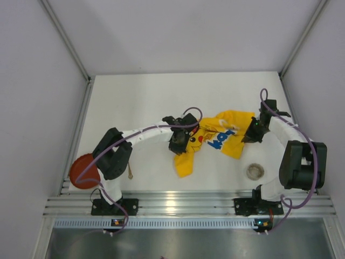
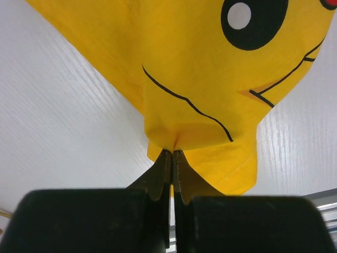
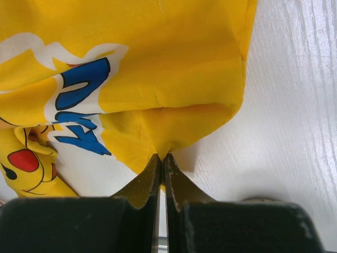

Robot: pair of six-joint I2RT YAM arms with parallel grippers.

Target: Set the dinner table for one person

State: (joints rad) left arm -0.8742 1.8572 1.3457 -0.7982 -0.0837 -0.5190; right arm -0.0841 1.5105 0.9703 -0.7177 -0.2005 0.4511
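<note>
A yellow cartoon-print cloth [image 1: 215,141] hangs crumpled between my two grippers over the white dinner table [image 1: 145,102]. My left gripper [image 1: 179,141] is shut on the cloth's left part; in the left wrist view its jaws pinch a fold of the cloth [image 2: 205,105] at the tips [image 2: 172,153]. My right gripper [image 1: 252,133] is shut on the cloth's right edge; in the right wrist view its jaws pinch the cloth [image 3: 158,68] at the tips [image 3: 162,156]. A loose corner droops toward the table's near side.
A red plate [image 1: 83,171] sits at the table's near left corner by the left arm's base. A thin utensil [image 1: 130,171] lies beside it. A small glass bowl [image 1: 254,171] stands at the near right. Grey walls enclose the table.
</note>
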